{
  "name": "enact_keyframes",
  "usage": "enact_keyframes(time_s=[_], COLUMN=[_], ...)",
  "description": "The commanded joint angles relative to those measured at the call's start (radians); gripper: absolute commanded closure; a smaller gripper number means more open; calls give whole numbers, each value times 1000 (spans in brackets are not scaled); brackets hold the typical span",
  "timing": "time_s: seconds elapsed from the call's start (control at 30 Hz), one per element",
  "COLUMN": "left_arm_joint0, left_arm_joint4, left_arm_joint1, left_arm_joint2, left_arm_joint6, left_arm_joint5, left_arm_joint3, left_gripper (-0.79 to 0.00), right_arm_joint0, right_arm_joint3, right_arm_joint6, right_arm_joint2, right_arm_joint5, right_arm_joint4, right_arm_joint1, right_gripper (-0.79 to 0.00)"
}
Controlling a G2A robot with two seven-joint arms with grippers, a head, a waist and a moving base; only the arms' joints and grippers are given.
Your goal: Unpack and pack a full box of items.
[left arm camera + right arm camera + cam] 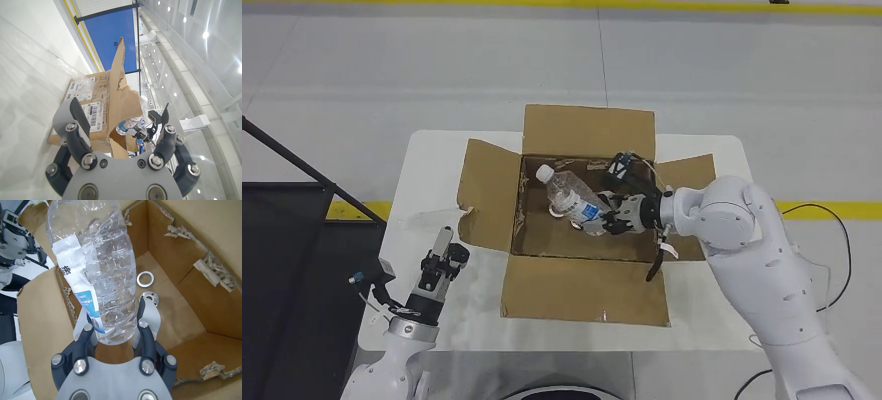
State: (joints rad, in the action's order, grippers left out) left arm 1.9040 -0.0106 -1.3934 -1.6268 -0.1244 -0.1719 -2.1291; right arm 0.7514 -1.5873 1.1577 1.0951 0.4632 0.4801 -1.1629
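An open cardboard box (582, 290) sits mid-table with its flaps spread. My right gripper (614, 218) is over the box's inside, shut on the base end of a clear plastic water bottle (570, 196) that lies tilted, white cap towards the box's far left corner. In the right wrist view the bottle (98, 275) fills the gap between the fingers of the gripper (113, 315). On the box floor (189, 313) lie a metal ring (145, 279) and a metal flange (149, 297). My left gripper (447, 255) is held open above the table left of the box, holding nothing (122, 115).
A clear plastic piece (427, 215) lies on the white table (422, 170) near the box's left flap, seen close in the left wrist view (56, 62). The box's labelled side (88, 106) faces my left gripper. Torn flap edges stick up around the opening.
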Motion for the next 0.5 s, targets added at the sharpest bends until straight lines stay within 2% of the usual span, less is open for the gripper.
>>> enact_keyframes(time_s=[0.0, 0.47], left_arm_joint0=[0, 0], left_arm_joint4=[0, 0], left_arm_joint1=[0, 0], left_arm_joint2=[0, 0], left_arm_joint6=[0, 0], left_arm_joint5=[0, 0], left_arm_joint3=[0, 0], left_gripper=[-785, -785], right_arm_joint0=[0, 8], right_arm_joint3=[0, 1], right_arm_joint6=[1, -16], right_arm_joint2=[0, 2], right_arm_joint5=[-2, -9], right_arm_joint4=[2, 1], right_arm_joint1=[0, 0], right_gripper=[0, 0])
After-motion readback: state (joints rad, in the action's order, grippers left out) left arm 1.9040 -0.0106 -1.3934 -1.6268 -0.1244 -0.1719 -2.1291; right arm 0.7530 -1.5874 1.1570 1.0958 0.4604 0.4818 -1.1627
